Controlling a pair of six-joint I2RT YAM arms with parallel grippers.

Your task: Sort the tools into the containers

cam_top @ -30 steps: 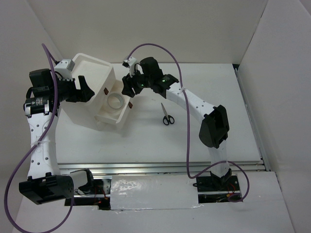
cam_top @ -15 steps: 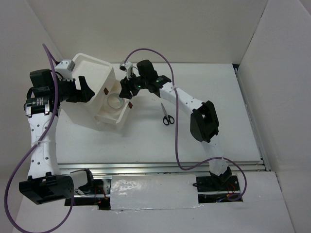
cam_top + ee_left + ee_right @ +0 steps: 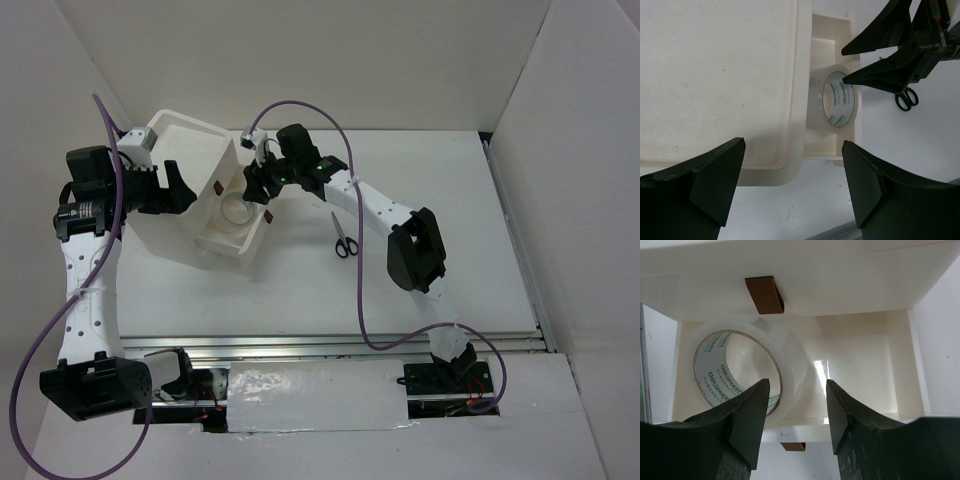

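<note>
The white cabinet [image 3: 185, 150] lies tilted at the back left. One drawer [image 3: 215, 241] is pulled out, and the white tape roll [image 3: 237, 208] lies in it. My right gripper [image 3: 260, 183] is open and empty, right above the drawer's far end. In the right wrist view its jaws [image 3: 797, 410] stand over the drawer floor [image 3: 855, 355], beside the tape roll [image 3: 740, 367]. My left gripper [image 3: 173, 188] is open above the cabinet's top, holding nothing [image 3: 792, 185]. The black-handled scissors [image 3: 344, 238] lie on the table to the right. No screwdriver is in view.
A closed drawer's red-brown handle [image 3: 765, 295] shows above the open drawer, and the open drawer's own handle [image 3: 792, 446] below it. White walls enclose the table at the back and on both sides. A metal rail [image 3: 330, 345] runs along the near edge.
My right arm has swung left and its gripper has moved slightly closer over the open drawer. The tape roll has stayed in the drawer. The left arm has barely shifted.
</note>
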